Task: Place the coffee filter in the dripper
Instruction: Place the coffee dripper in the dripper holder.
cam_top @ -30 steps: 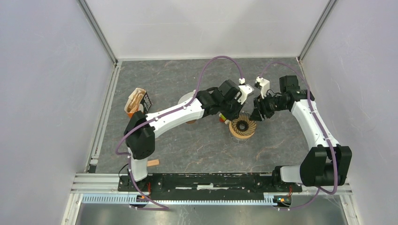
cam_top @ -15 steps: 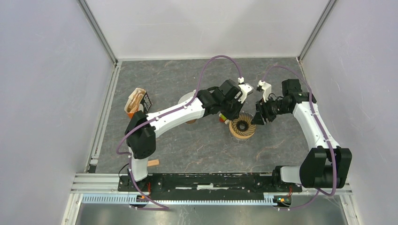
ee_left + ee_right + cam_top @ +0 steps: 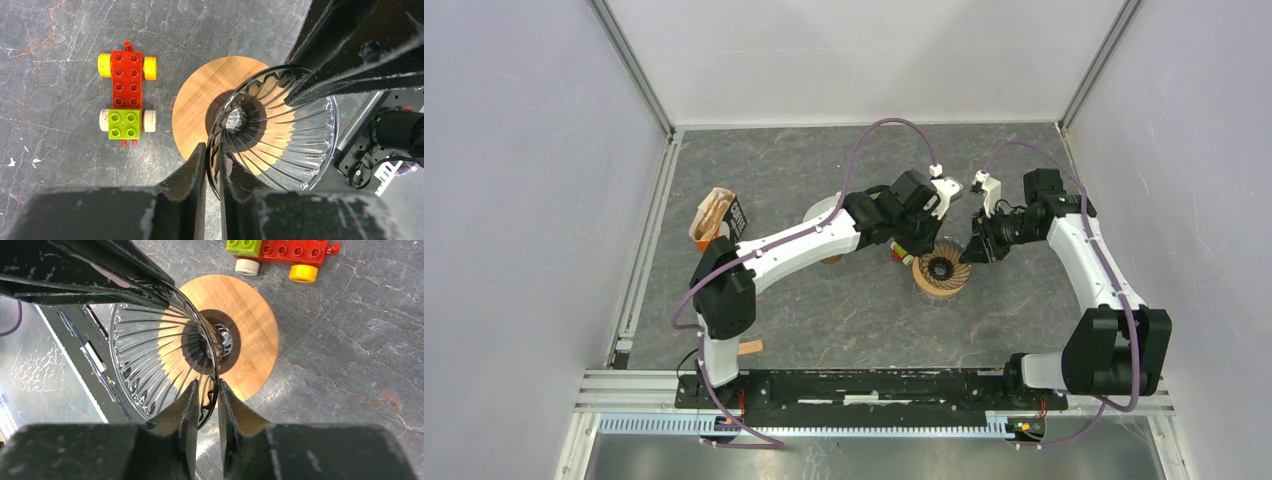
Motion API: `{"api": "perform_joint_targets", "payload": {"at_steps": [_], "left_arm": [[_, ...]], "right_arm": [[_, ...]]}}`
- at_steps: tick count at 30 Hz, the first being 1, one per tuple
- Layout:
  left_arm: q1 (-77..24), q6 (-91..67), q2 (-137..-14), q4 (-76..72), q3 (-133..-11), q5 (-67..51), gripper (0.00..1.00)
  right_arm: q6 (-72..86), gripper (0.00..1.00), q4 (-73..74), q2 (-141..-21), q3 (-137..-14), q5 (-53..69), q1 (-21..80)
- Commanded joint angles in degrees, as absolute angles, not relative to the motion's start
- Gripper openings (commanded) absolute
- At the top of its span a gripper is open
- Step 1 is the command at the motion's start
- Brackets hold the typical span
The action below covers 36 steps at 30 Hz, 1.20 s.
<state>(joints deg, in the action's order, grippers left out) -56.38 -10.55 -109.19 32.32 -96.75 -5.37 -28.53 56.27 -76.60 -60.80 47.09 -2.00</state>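
Observation:
The dripper (image 3: pixel 941 270) is a ribbed glass cone on a round wooden base (image 3: pixel 200 100), standing mid-table. My left gripper (image 3: pixel 212 150) is shut on its near rim, one finger inside the cone and one outside. My right gripper (image 3: pixel 206 385) straddles the opposite rim of the dripper (image 3: pixel 160 355), slightly open, with a gap beside the glass. In the top view the left gripper (image 3: pixel 927 240) and right gripper (image 3: pixel 974 248) flank the dripper. A white rounded thing (image 3: pixel 821 210), possibly the coffee filter, lies mostly hidden under my left arm.
A toy car of red and green bricks (image 3: pixel 125 95) lies just beside the wooden base, also in the right wrist view (image 3: pixel 280 250). A tan pack with a black label (image 3: pixel 716 218) lies at the left. A small wooden block (image 3: pixel 751 348) sits near the front rail.
My right gripper has moved only a little and sits over the dripper's rim. My left arm and the dripper have barely moved.

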Motion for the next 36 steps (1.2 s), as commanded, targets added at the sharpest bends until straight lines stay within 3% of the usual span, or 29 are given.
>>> {"api": "perform_joint_targets", "payload": {"at_steps": [1,8,36], "left_arm": [[-56.43,-11.67,-109.95,33.77,-94.19,-4.20,0.02],[-56.34,-12.63,-110.47,33.26,-92.57,-4.99,0.02],[-55.98,-23.30,-105.83,31.20,-86.61,-14.56,0.02]], "right_arm": [[-29.18,0.21,55.89,-78.38,-63.66,47.55,-2.46],[-28.75,0.00,55.93,-79.77,-65.93,47.23,-2.46],[-30.27,0.01,60.89,-81.44,-68.31,47.86,-1.98]]}}
